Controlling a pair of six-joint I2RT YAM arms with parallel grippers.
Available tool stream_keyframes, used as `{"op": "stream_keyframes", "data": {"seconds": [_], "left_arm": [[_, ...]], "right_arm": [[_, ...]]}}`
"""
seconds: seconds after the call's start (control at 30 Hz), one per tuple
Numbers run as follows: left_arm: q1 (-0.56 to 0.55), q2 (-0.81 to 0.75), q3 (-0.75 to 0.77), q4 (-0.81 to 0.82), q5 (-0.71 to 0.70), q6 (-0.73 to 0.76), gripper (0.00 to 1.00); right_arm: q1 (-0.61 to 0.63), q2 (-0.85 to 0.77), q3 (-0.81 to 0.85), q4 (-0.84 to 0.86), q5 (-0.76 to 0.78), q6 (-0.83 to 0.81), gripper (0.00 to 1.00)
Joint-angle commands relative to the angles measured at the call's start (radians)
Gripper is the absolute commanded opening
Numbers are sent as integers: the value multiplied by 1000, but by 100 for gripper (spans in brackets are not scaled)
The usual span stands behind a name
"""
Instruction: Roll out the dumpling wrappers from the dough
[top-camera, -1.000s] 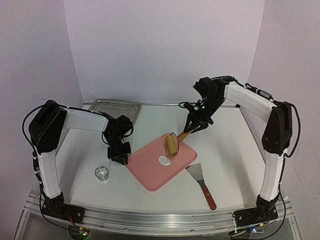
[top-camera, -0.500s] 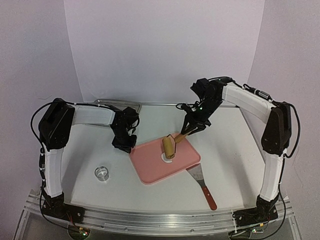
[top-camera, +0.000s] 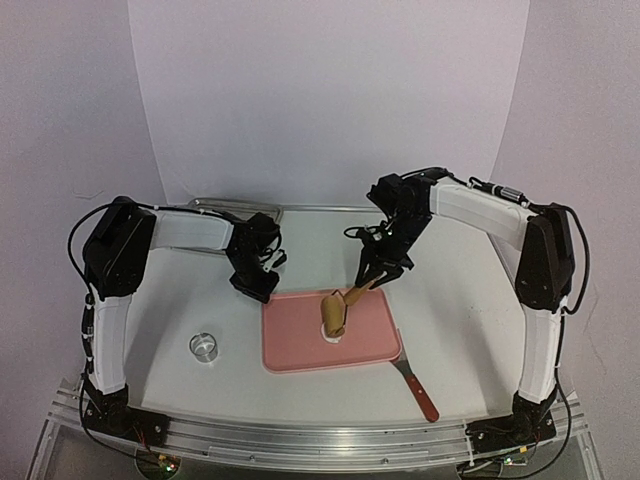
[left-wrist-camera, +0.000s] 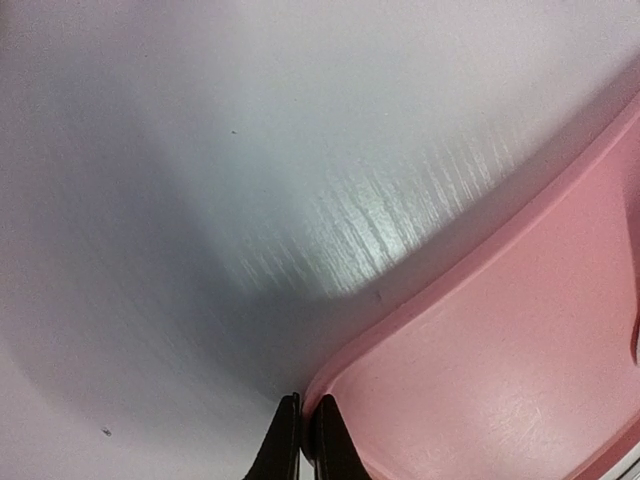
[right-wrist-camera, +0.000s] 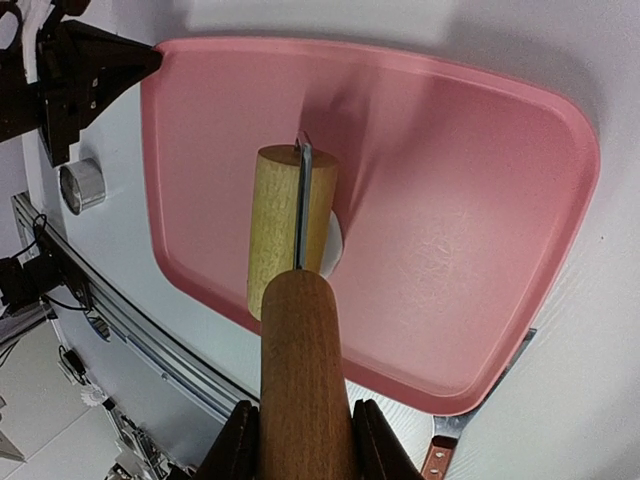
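Read as a clock face from the top view, with 6 at the arm bases, the table (top-camera: 470, 300) carries a pink board (top-camera: 368, 338) just below its centre. One dumpling wrapper (right-wrist-camera: 335, 245), a thin white disc, lies near the middle of the board. Most of it is hidden under the drum of a wooden roller (right-wrist-camera: 280, 230); only a white sliver shows beside the drum.

The right gripper (right-wrist-camera: 300, 445) comes in from 1 o'clock, and its fingers clamp the roller's round wooden handle on both sides. The handle slopes up from the drum toward the wrist.

The left gripper (left-wrist-camera: 303, 440) sits at the board's 10 o'clock corner. Its two fingertips are slightly apart, with the raised rim of that corner pinched between them.

A small metal ring cutter (top-camera: 205, 347) stands on the table at 8 o'clock, well apart from the board. A scraper (top-camera: 418, 392) with a reddish handle lies at 5 o'clock, its blade at the board's near right corner. A metal tray (top-camera: 262, 210) lies at 11 o'clock, partly hidden behind the left arm.
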Motion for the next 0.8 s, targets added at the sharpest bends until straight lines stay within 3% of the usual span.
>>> {"op": "stream_keyframes", "data": {"seconds": [0.0, 0.3, 0.77], "left_arm": [[1, 27, 9, -2, -28, 53, 0], [1, 17, -9, 0, -26, 54, 0], [1, 26, 1, 0, -24, 74, 0]], "right_arm": [[4, 13, -21, 19, -4, 47, 0], [5, 18, -71, -17, -2, 66, 0], [20, 52, -129, -155, 195, 60, 0]]}}
